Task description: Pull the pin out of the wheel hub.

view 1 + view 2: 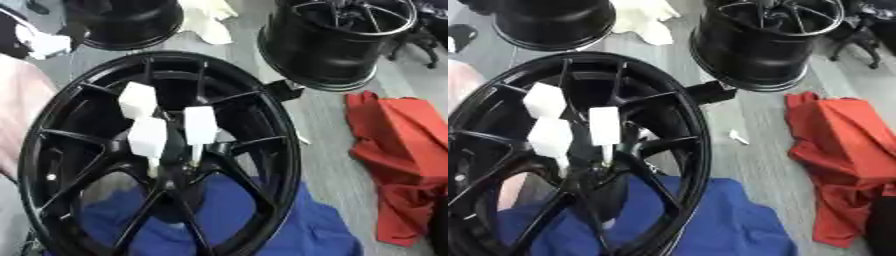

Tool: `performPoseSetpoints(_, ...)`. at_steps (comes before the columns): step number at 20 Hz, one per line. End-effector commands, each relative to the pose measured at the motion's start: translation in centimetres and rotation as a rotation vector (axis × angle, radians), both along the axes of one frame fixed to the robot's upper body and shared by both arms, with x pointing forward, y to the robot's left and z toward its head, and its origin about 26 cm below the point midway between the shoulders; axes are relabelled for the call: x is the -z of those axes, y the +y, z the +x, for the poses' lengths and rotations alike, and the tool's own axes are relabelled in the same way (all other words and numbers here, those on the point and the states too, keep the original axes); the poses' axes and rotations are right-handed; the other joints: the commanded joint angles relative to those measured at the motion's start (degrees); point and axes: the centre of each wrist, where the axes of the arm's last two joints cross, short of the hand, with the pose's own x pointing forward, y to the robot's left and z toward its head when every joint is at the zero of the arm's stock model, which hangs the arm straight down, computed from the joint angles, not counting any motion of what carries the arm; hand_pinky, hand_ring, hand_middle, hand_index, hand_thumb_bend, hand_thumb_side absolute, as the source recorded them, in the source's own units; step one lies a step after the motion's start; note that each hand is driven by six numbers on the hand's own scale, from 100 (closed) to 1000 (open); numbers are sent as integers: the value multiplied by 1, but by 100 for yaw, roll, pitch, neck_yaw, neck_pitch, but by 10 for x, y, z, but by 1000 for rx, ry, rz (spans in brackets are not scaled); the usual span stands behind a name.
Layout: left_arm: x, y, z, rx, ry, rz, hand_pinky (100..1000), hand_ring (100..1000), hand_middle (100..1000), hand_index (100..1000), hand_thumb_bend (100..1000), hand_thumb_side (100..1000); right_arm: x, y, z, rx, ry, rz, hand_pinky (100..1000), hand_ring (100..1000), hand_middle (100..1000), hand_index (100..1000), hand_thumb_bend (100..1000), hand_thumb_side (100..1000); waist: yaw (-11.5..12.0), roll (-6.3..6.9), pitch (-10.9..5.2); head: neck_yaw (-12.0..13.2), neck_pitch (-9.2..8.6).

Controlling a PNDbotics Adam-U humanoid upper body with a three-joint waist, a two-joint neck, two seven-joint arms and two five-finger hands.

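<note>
A large black wheel hub (262,125) stands tilted in the foreground and fills the left and middle of both views. Three white blocks sit at its centre, where the spokes meet. One block (137,99) is upper left, one (147,136) is below it, and one (199,125) is to the right. The lower two blocks each top a thin pale pin (194,151) that runs down into the hub's centre. The tip of my left hand shows in the upper left corner of the left view.
Blue cloth (289,225) lies under the hub. Red cloth (398,150) is heaped on the grey floor at the right, with a dark shape (883,225) at its lower edge. Two more black rims (341,40) (122,22) stand behind. Something pink (16,115) is at the left edge.
</note>
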Motion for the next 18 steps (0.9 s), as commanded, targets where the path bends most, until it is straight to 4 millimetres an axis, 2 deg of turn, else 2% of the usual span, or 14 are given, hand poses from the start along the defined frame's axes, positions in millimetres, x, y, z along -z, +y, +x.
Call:
performPoseSetpoints(1,-6,-3,0,18,-2,32,807,800,761,889,100,175,-11,-4,-1,1,-21,-16,352,338,377,580,111,227,-19,-2,-56,-25,-87)
performPoseSetpoints(3,-4,-5,2,34,15,32,823,816,770,894,160,113,-10,-4,-1,-2,-21,-12,352,337,377,580,110,228,-19,-2,-35,-29,-95)
performPoseSetpoints(8,2,-12,7,63,43,56,843,836,783,907,289,100,-10,-4,0,-7,-19,-6,352,337,376,580,108,231,-19,13,-11,-61,-124)
performPoseSetpoints(10,4,-15,8,73,43,69,856,845,793,913,324,196,-10,-5,0,-8,-17,-6,351,336,376,580,108,232,-16,23,-11,-75,-124)
performPoseSetpoints(11,3,-15,8,76,37,78,863,850,798,917,347,268,-10,-5,0,-7,-16,-6,352,336,376,580,107,233,-12,30,-12,-83,-127)
performPoseSetpoints(12,3,-16,8,80,31,87,866,854,800,920,366,379,-9,-5,0,-6,-15,-6,351,336,376,580,107,233,-7,38,-14,-91,-128)
performPoseSetpoints(13,3,-17,8,84,24,95,867,853,795,916,387,436,-9,-5,0,-6,-15,-6,351,336,376,580,107,234,-2,45,-16,-100,-126)
performPoseSetpoints(14,2,-17,8,87,16,101,863,846,784,904,410,477,-9,-6,0,-6,-13,-5,351,336,376,580,107,234,4,52,-20,-106,-122)
performPoseSetpoints(18,1,-19,10,86,-8,122,855,803,720,863,484,540,-8,-6,0,-7,-8,-3,351,336,376,580,106,236,21,77,-34,-112,-118)
